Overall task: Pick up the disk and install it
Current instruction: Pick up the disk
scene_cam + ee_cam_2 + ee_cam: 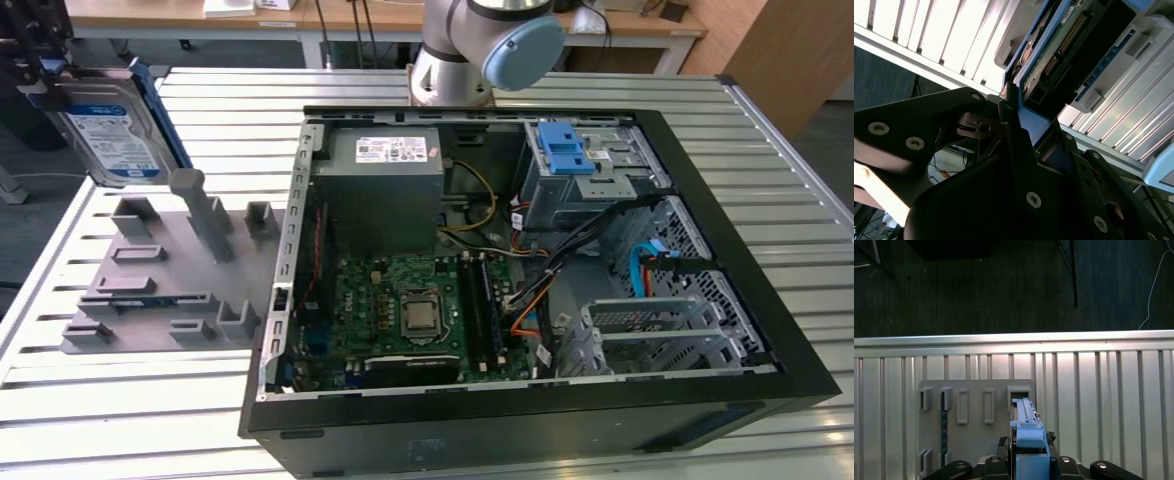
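Observation:
The disk [118,132], silver with a white-and-blue label and a blue carrier frame, hangs upright in the air at the exterior view's far left, above the grey fixture plate [160,275]. My gripper [56,85] is shut on its upper end. In the second wrist view the black fingers [1013,131] clamp the blue frame, and the disk's [1064,45] green circuit side shows. The first wrist view has the disk [1026,427] edge-on over an empty slot of the fixture [974,415], with my gripper [1029,462] shut on it.
An open computer case [747,300] lies on the slatted metal table [801,160], to the exterior view's right of the fixture. Inside are a grey power-supply box [387,180], the motherboard [414,310] and a silver cage with a blue latch [567,150]. The arm's base [474,50] stands behind the case.

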`<state>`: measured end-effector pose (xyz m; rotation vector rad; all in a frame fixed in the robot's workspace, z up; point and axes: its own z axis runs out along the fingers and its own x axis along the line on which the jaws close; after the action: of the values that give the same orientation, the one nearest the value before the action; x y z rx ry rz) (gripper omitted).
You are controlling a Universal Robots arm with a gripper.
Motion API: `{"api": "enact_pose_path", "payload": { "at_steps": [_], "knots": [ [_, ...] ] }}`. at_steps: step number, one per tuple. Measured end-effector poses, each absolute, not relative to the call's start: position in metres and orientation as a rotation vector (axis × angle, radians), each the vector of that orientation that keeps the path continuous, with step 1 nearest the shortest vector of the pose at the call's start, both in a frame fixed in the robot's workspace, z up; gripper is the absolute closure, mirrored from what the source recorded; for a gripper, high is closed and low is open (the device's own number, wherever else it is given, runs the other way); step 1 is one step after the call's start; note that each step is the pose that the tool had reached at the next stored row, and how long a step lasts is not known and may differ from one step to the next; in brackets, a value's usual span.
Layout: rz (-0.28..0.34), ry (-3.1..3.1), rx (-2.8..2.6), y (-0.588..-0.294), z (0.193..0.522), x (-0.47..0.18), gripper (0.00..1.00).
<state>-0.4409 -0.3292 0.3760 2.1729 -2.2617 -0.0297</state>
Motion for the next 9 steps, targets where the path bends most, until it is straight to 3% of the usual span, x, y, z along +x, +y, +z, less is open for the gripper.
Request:
{"api": "enact_pose_path", "payload": {
  "at_steps": [9],
  "knots": [
    [-0.030, -2.262, 2.173, -0.3292, 0.3771, -0.4409, 0.64]
  ]
}}
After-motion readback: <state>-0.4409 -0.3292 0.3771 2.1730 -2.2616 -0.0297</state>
